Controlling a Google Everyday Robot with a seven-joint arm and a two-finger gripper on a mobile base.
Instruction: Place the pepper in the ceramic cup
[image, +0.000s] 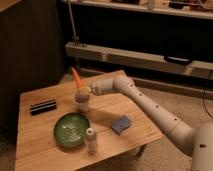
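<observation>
Camera view, and the arm reaches in from the right across the counter (40, 146). Its claw (85, 91) sits right above the mouth of the ceramic cup (82, 104). The pepper (76, 78) pokes up out of that spot. It is orange-red and leans a little to the left, with its upper end well above the rim. Its lower end disappears at the claw and the cup's mouth. Whether it is already inside the cup or only at the rim cannot be told. The claw is still clamped on the pepper.

Just in front of the cup lies the green plate (70, 129), and the pale shaker (90, 140) stands at the plate's right edge. A blue sponge (121, 123) lies to the right, and a dark flat case (43, 106) to the left.

By the look of it, this is the lowering or release step. The danger is that lean. The pepper is about as tall as the cup, so if it is dropped off-centre it could tip over the rim onto the counter or the plate. The cup is small and light-looking, and a sideways nudge from the claw on the way out could topple it. If the pepper sticks to the claw, pulling away could lift it straight back out.
</observation>
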